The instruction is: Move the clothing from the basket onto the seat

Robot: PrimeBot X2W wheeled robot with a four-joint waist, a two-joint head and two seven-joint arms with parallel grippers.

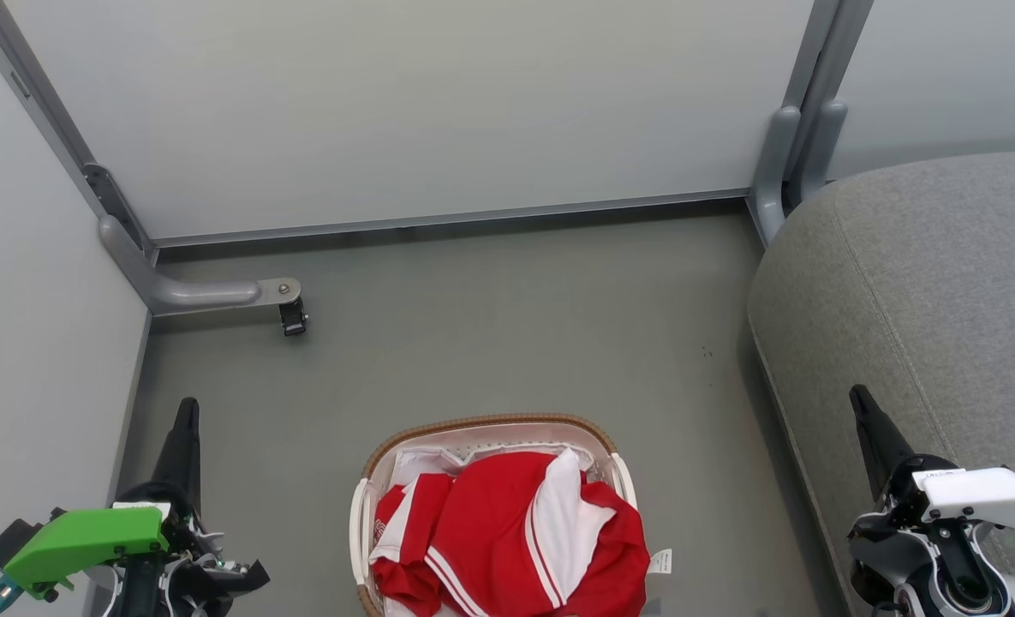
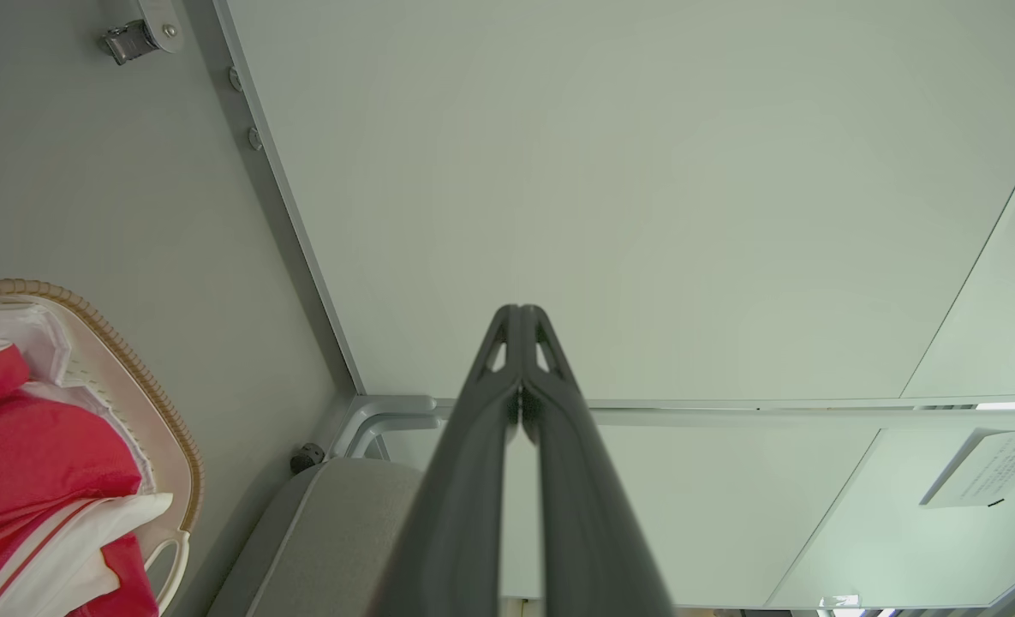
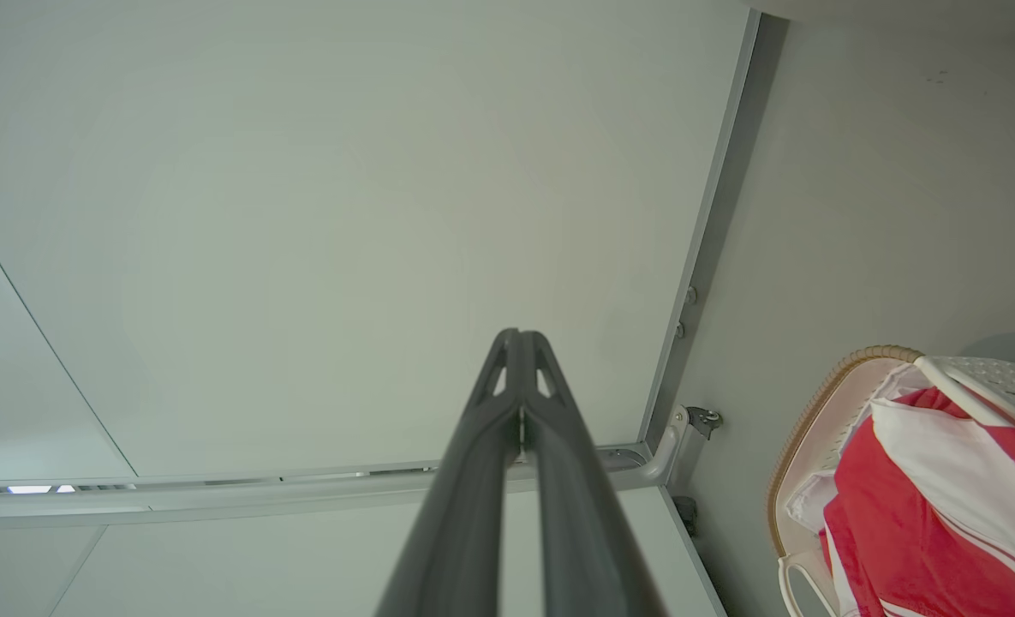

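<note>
The red clothing point(image 1: 507, 531) with white panels and thin stripes is piled in the white basket point(image 1: 481, 427) with a brown woven rim, on the floor at bottom centre. The grey seat point(image 1: 927, 283) rises at the right. My left gripper point(image 1: 187, 407) stands at lower left, shut and empty, well left of the basket. My right gripper point(image 1: 860, 396) is shut and empty over the seat's front edge. In the left wrist view the gripper point(image 2: 520, 313) points at the wall, with the clothing point(image 2: 19, 463) and basket point(image 2: 152, 403) at left. In the right wrist view the gripper point(image 3: 520, 336) is likewise shut, the clothing point(image 3: 910, 531) at right.
Pale partition panels point(image 1: 438, 103) close the back and left, with grey metal feet point(image 1: 207, 294) and a small black caster point(image 1: 293, 319) on the floor. Grey floor point(image 1: 507, 326) lies open between the basket and the back panel.
</note>
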